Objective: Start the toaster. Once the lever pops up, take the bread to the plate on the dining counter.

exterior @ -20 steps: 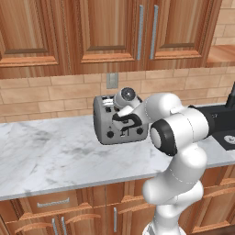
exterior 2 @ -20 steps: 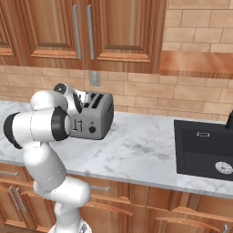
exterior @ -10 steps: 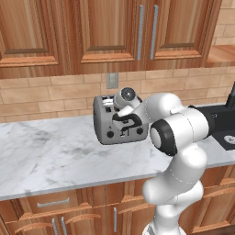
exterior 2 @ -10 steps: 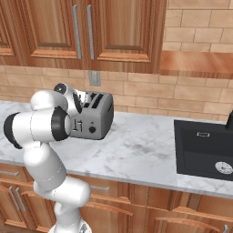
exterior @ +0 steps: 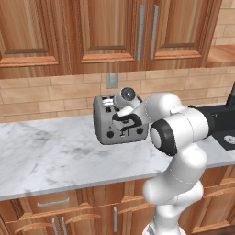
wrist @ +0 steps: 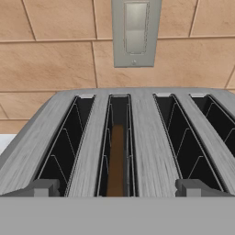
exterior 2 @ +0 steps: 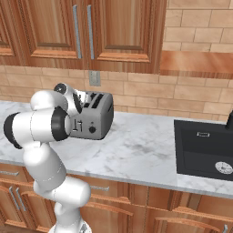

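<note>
Deep in the second slot from the left of the toaster (wrist: 137,137) stands the bread (wrist: 116,160), a thin brown slice; the other three slots are black and bare. Fingers (wrist: 42,188) spread wide, holding nothing, above the brushed-metal box on the marble tabletop (exterior: 50,151), well back from its front edge.

Wood cabinets (exterior: 114,32), brick backsplash (exterior: 50,94), marble worktop (exterior: 55,153), black sink (exterior 2: 202,150).

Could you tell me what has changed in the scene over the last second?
Nothing has visibly changed. The arm is still bent over the toaster on the marble worktop, the gripper is still open above the slots, and the bread still sits down inside the second slot from the left in the hand view.
</note>
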